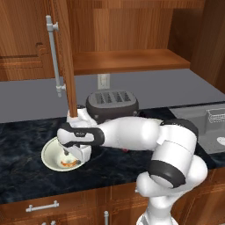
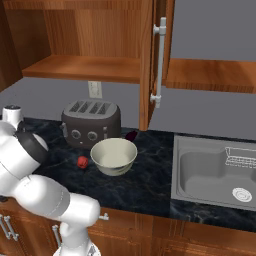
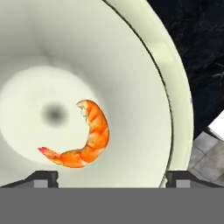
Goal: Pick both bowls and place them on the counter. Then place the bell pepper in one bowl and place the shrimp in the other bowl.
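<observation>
Arm bent low across the counter point(image 1: 26, 176), gripper point(image 3: 112, 177) pointing down into the wide shallow bowl point(image 1: 49, 154) with fingers spread wide and holding nothing, the shrimp point(image 3: 83, 135) lying free on the bowl floor just below the fingertips.

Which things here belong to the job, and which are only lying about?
Job: wide bowl holding the shrimp; deeper bowl; bell pepper beside it; counter; open tool.
Lying about: toaster; sink; open cabinet door.
</observation>
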{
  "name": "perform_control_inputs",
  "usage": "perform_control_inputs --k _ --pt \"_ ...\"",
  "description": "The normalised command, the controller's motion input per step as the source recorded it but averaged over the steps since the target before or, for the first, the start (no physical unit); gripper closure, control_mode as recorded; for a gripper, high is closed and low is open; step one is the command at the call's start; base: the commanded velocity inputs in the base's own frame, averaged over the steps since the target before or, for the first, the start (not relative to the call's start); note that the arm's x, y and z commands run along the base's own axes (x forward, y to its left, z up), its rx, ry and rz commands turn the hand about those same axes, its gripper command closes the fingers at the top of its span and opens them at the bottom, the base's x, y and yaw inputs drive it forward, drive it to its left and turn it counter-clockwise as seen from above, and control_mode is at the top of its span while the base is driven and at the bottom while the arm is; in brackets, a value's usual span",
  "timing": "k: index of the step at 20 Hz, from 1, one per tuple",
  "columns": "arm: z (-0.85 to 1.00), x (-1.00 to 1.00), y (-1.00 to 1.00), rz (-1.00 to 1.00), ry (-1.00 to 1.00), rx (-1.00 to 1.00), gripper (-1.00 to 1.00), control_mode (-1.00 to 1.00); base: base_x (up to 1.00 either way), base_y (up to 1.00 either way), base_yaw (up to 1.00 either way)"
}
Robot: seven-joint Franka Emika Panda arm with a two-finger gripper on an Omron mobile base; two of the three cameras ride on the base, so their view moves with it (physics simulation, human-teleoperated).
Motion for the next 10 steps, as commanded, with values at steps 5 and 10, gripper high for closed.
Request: perform_control_inputs --k 5,10 --pt "0.23 -0.17 -0.21 -0.07 0.00 0.00 -1.00 -1.00 0.00 0.00 0.00" --pt "0.09 -0.09 -0.34 -0.05 0.00 0.00 -1.00 -1.00 0.00 0.00 0.00"
